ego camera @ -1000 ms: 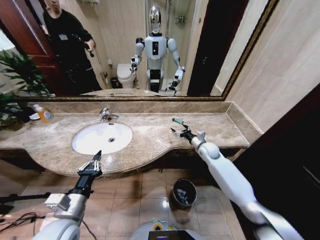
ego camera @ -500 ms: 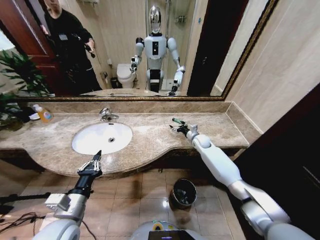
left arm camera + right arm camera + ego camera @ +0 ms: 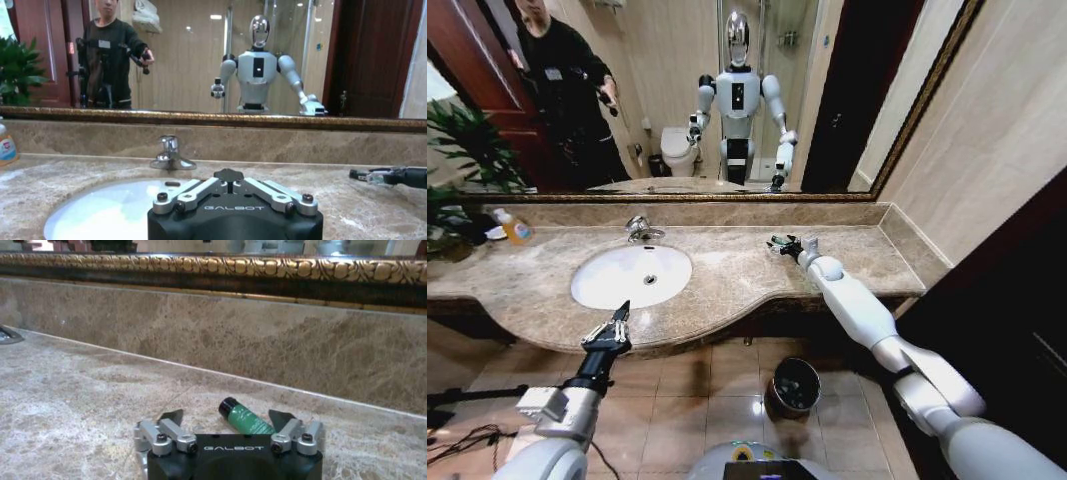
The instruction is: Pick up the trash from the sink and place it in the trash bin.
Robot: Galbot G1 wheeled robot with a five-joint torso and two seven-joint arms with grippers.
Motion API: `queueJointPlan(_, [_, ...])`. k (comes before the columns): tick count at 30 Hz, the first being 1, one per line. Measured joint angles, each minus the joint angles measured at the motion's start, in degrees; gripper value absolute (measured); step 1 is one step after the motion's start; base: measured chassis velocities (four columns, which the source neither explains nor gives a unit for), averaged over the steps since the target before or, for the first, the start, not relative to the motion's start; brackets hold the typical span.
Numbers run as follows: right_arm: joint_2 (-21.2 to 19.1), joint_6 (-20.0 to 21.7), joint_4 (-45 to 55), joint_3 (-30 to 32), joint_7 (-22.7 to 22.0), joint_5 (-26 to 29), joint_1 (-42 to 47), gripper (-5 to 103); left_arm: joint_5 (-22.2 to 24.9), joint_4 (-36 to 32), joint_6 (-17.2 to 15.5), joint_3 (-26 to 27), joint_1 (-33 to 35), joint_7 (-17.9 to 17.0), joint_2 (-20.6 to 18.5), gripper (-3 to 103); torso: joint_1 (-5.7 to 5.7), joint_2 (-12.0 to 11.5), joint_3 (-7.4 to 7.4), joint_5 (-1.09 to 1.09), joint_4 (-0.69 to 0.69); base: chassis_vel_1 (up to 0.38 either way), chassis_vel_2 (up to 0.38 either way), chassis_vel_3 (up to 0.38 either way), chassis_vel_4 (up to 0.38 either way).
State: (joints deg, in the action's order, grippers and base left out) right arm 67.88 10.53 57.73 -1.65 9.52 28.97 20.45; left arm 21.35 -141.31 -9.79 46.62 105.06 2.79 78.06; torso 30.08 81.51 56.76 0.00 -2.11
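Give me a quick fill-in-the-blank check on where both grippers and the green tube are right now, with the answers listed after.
1. The right gripper is at the small green tube, which lies on the marble ____.
2. The right gripper's fingers are ____, one on each side of the tube.
3. The left gripper hangs in front of the counter edge, near the white ____.
4. The trash bin stands on the ____.

Missing words: counter; open; sink; floor

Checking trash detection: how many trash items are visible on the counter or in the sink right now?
1: a dark green tube on the marble counter near the backsplash, between the open fingers of the right gripper. The sink looks empty; the bin's contents can't be told.
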Motion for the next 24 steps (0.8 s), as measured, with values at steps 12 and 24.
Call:
queueJointPlan(12, [0.3, -0.2, -0.7, 0.6, -0.2, -0.8, 0.6, 49, 0.0, 0.0, 0.0, 0.0, 0.0, 0.0, 0.0, 0, 0.00, 0.0, -0.01, 0.00, 0.00, 0.000, 0.000, 0.000, 0.000])
queueJointPlan(24, [-0.9, 0.3, 2.1, -0.7, -1.5, -0.8, 2.0, 31, 0.0, 0.0, 0.0, 0.0, 0.0, 0.0, 0.0, 0, 0.00, 0.0, -0.01, 0.00, 0.00, 0.000, 0.000, 0.000, 0.000])
